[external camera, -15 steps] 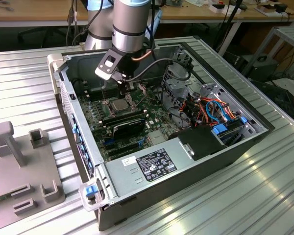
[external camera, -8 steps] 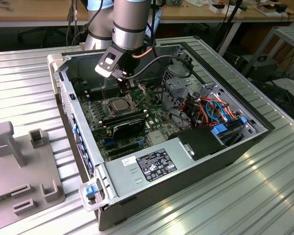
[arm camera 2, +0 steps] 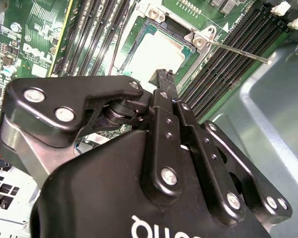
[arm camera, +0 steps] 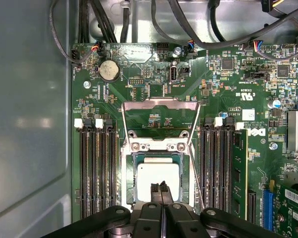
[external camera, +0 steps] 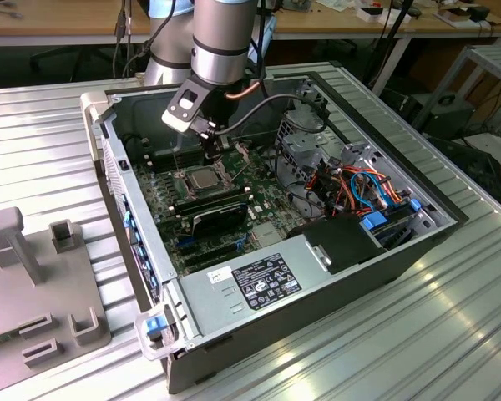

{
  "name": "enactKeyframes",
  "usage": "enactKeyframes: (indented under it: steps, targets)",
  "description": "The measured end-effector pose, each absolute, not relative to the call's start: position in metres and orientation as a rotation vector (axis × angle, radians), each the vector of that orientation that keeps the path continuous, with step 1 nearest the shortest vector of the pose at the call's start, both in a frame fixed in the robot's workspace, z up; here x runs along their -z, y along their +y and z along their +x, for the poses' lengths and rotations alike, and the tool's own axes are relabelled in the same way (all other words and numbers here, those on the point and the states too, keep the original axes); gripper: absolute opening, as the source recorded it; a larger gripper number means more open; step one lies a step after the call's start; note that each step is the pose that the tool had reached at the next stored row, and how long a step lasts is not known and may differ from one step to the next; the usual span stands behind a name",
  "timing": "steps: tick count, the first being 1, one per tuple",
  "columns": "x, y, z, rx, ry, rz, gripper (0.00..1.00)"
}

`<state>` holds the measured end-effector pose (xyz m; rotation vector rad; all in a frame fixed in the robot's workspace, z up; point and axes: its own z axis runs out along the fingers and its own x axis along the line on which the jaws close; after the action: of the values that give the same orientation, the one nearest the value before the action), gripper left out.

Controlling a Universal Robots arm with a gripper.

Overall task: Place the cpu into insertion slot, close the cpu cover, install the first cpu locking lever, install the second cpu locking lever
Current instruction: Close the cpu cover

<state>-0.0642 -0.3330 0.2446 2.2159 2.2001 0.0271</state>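
Item list, bench scene, largest first

- Ribbed aluminium table (external camera: 451,334), carrying everything below
- Desktop computer case (external camera: 334,305), lying on its side with the panel off and the inside exposed
- Universal Robots arm (external camera: 221,38), reaching down into the case from its far side
- Grey fixture tray (external camera: 33,284), on the table at the exterior view's left, apart from the case
- Green motherboard (arm camera: 223,89), flat on the case floor
- Black expansion card (external camera: 217,215), plugged in just beside the socket area
- Gripper (arm camera: 159,187): both fingers pressed together, nothing between them, tips hanging over one edge of the chip; contact with it cannot be judged
- Memory slots (arm camera: 97,173), long black rows flanking the socket on both sides
- cpu cover (arm camera: 159,103), swung up on its hinge and standing open, board visible through its window
- insertion slot (arm camera: 159,147), metal-rimmed, between the memory rows
- cpu (arm camera: 159,173), seated flat in the insertion slot, silvery top up, uncovered
- Locking lever (arm camera 2: 238,52), thin metal rod, unlatched, angled out over the memory slots
- Coin cell battery (arm camera: 109,70), on the board beyond the raised cover
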Motion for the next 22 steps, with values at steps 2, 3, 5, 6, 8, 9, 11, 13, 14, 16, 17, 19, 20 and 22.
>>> enactKeyframes:
  steps: [2,3,5,6,8,9,11,13,14,16,17,19,20,22]
  targets:
    - [-0.245,-0.333,-0.064,-0.027,2.2,2.216,0.11]
    - [-0.245,-0.333,-0.064,-0.028,2.2,2.216,0.11]
    - [-0.245,-0.333,-0.063,-0.028,2.2,2.215,0.11]
    - [-0.245,-0.333,-0.062,-0.028,2.2,2.215,0.11]
    - [-0.245,-0.333,-0.059,-0.028,2.2,2.215,0.11]
    - [-0.245,-0.333,-0.057,-0.028,2.2,2.215,0.11]
    - [-0.245,-0.333,-0.052,-0.028,2.2,2.215,0.11]
    - [-0.245,-0.333,-0.042,-0.028,2.2,2.215,0.11]
    - [-0.245,-0.333,-0.04,-0.028,2.2,2.215,0.11]
    - [-0.245,-0.333,-0.038,-0.028,2.2,2.215,0.11]
    - [-0.246,-0.333,-0.038,-0.028,2.2,2.215,0.11]
    - [-0.247,-0.333,-0.038,-0.028,2.199,2.216,0.11]
    - [-0.249,-0.333,-0.038,-0.028,2.199,2.216,0.11]
    - [-0.251,-0.332,-0.037,-0.028,2.2,2.215,0.11]
